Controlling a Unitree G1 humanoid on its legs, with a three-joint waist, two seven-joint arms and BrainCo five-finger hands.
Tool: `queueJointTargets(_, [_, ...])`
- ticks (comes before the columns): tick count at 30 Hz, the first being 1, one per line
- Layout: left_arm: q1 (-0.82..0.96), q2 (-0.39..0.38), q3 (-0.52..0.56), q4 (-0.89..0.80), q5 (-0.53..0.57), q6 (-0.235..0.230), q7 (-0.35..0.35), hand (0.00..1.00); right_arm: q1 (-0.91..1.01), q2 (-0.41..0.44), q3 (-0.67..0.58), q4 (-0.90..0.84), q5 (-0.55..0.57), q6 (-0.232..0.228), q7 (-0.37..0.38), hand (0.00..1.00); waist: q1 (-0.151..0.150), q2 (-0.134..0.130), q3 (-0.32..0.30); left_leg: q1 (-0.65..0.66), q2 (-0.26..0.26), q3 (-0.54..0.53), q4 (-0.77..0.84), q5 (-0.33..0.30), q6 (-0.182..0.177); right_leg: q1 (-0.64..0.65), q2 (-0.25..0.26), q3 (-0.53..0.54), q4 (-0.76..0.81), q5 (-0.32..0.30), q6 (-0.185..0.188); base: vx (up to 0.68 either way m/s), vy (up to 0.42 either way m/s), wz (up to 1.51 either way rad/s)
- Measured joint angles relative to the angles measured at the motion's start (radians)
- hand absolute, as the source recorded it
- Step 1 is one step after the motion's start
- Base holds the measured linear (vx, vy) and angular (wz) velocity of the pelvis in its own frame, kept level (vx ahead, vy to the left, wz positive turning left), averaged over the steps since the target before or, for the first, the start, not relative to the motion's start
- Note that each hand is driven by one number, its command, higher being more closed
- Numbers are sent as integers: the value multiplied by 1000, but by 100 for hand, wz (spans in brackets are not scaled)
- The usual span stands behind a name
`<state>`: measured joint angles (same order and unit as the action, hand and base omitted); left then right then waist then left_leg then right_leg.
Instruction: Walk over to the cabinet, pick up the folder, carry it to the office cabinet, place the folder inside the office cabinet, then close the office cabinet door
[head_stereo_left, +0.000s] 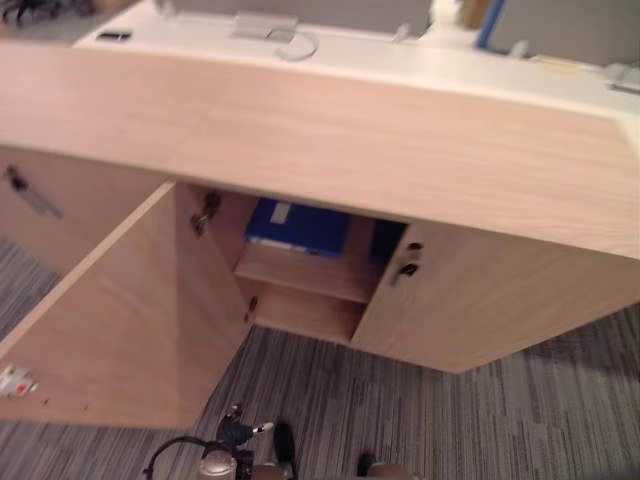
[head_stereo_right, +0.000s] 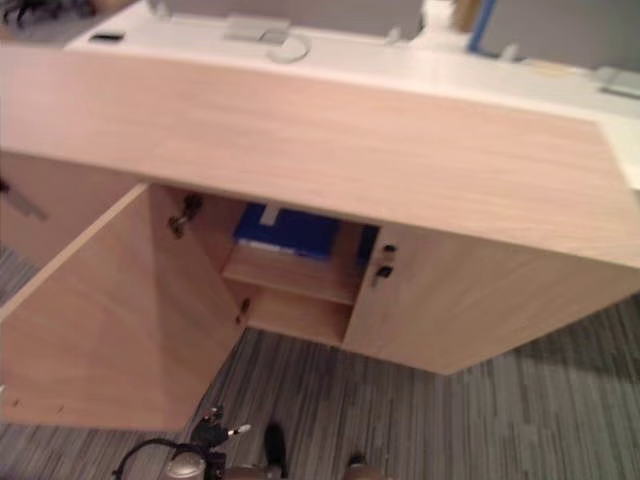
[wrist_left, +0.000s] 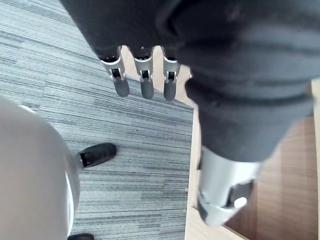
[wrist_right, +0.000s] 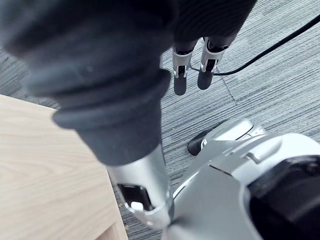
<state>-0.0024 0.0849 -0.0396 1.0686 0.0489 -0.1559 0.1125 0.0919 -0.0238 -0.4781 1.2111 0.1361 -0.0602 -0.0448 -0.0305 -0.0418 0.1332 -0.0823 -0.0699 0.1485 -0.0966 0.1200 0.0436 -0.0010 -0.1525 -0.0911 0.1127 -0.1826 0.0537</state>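
A blue folder (head_stereo_left: 298, 228) lies on the upper shelf (head_stereo_left: 305, 272) inside the light-wood office cabinet (head_stereo_left: 330, 120). The cabinet's left door (head_stereo_left: 110, 320) stands swung wide open toward me; its right door (head_stereo_left: 470, 300) is closed, with a key in its lock (head_stereo_left: 408, 262). My left hand (wrist_left: 145, 82) hangs over the grey carpet beside a wooden panel (wrist_left: 295, 190), fingers straight, holding nothing. My right hand (wrist_right: 187, 75) also hangs over the carpet next to a wood surface (wrist_right: 50, 170), fingers relaxed and empty. Both hands are well apart from the folder.
Behind the cabinet runs a white desk (head_stereo_left: 380, 50) with small items on it. A second closed door with a key in its lock is at the far left. Striped grey carpet (head_stereo_left: 480, 410) lies in front of the cabinet.
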Motion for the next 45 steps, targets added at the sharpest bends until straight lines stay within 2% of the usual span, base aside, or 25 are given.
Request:
queueJointTargets(3, [6,11,-10,2,-1,0,-4,0,-3,-10,49,0,0,-2,0,0,18,0,1,18,-30,-7,0,-7,10,26,-18,32,-15,16,8,20,149,15])
queueJointTargets(8, [4,19,-28,16,-2,-1,-6,0,-10,-15,81,2,0,-2,-1,0,18,-1,2,39,-41,-12,-1,-11,15,56,-23,37,-21,27,21,23,37,3])
queueJointTargets(10, [1,23,-43,21,-2,-3,-7,0,-12,-18,87,2,0,-2,-1,0,17,-4,6,50,-48,-33,-1,-12,17,59,-30,20,14,12,48,18,-38,29])
queueJointTargets(12, [-6,29,-62,20,-3,-4,-8,0,-23,-19,87,1,0,-1,0,0,17,-15,16,62,-69,-65,0,-20,26,54,-56,-15,89,-41,83,5,-54,55])
queueJointTargets(15, [-8,27,-63,22,-2,-5,-7,0,-43,-23,88,-2,0,-2,1,0,15,-12,21,68,-77,-111,0,-18,29,41,-62,-7,189,-59,90,11,-51,43])
queueJointTargets(16, [-9,28,-64,22,-2,-5,-5,0,-44,-23,87,-1,0,-2,1,0,15,-14,20,68,-71,-145,0,-11,25,24,-49,15,246,-57,85,23,-27,87])
queueJointTargets(18, [-16,28,-64,21,-3,-5,-4,0,-40,-20,87,0,-2,-2,1,0,16,-11,19,63,-55,-198,0,1,17,18,-18,47,249,-46,56,32,-31,79])
queueJointTargets(23, [-15,39,-48,22,-8,-5,0,0,-64,-15,87,4,-43,-1,4,0,28,-22,21,11,-45,-270,4,37,6,70,22,39,96,-35,34,10,-147,46])
queueJointTargets(25, [-13,37,-31,23,-16,-5,5,0,-70,-14,88,4,-43,0,5,0,31,-22,21,15,-28,-284,0,43,-1,91,44,40,76,-30,25,-30,-234,27])
queueJointTargets(27, [-13,37,-15,23,-24,-5,14,0,-87,-9,121,2,-39,-1,4,0,37,-22,22,14,6,-297,-1,52,-19,94,85,42,73,-16,2,-64,-214,9])
queueJointTargets(34, [-17,38,8,35,-83,-5,-7,0,-99,-1,157,0,-39,-4,4,0,35,-13,33,-23,74,-344,-1,74,-72,95,151,31,56,-11,-8,-116,-163,14])
queueJointTargets(36, [-27,39,12,51,-115,-3,-33,0,-99,-5,148,0,-38,-4,5,0,26,-9,42,-45,77,-309,-1,45,-80,95,147,-16,34,-10,-37,-177,-71,50])
queueJointTargets(37, [-51,41,31,65,-134,-1,-53,0,-100,-4,103,1,-39,-4,7,0,9,-29,58,-82,73,-171,56,-25,-46,83,108,-83,11,2,-66,-174,-25,97])
queueJointTargets(38, [-69,40,48,67,-141,0,-69,0,-97,-9,71,4,-39,-1,8,0,8,-28,74,-117,80,-45,179,-51,-43,85,74,-116,25,2,-66,-172,-7,104])
queueJointTargets(40, [-57,35,83,68,-148,2,-91,0,-75,-22,29,11,-39,2,13,0,8,-28,79,-109,98,96,375,-109,-43,91,21,-153,51,1,-65,-75,66,58])
queueJointTargets(41, [-35,35,101,72,-149,5,-104,0,-67,-27,27,10,-39,3,16,0,7,-16,73,-81,119,127,426,-138,-46,93,12,-152,60,0,-62,-32,169,31])
queueJointTargets(42, [-15,34,130,82,-157,8,-123,0,-56,-34,18,3,-39,3,21,0,6,5,61,-42,140,118,412,-188,-63,88,16,-153,71,-10,-45,-30,188,15])
queueJointTargets(43, [-14,34,146,91,-160,12,-133,0,-58,-32,1,2,-39,3,24,0,7,21,58,-32,136,103,375,-200,-61,82,21,-153,77,-16,-32,-57,214,29])
queueJointTargets(44, [-14,39,180,111,-164,23,-159,0,-60,-14,-38,4,-37,7,30,0,7,19,48,-1,105,83,261,-168,-42,57,18,-153,89,-23,-20,-64,185,40])
queueJointTargets(45, [-9,45,207,120,-170,34,-173,0,-54,-8,-63,11,-36,9,38,0,1,11,32,18,79,73,167,-117,-34,39,12,-147,78,-18,-23,-54,167,52])
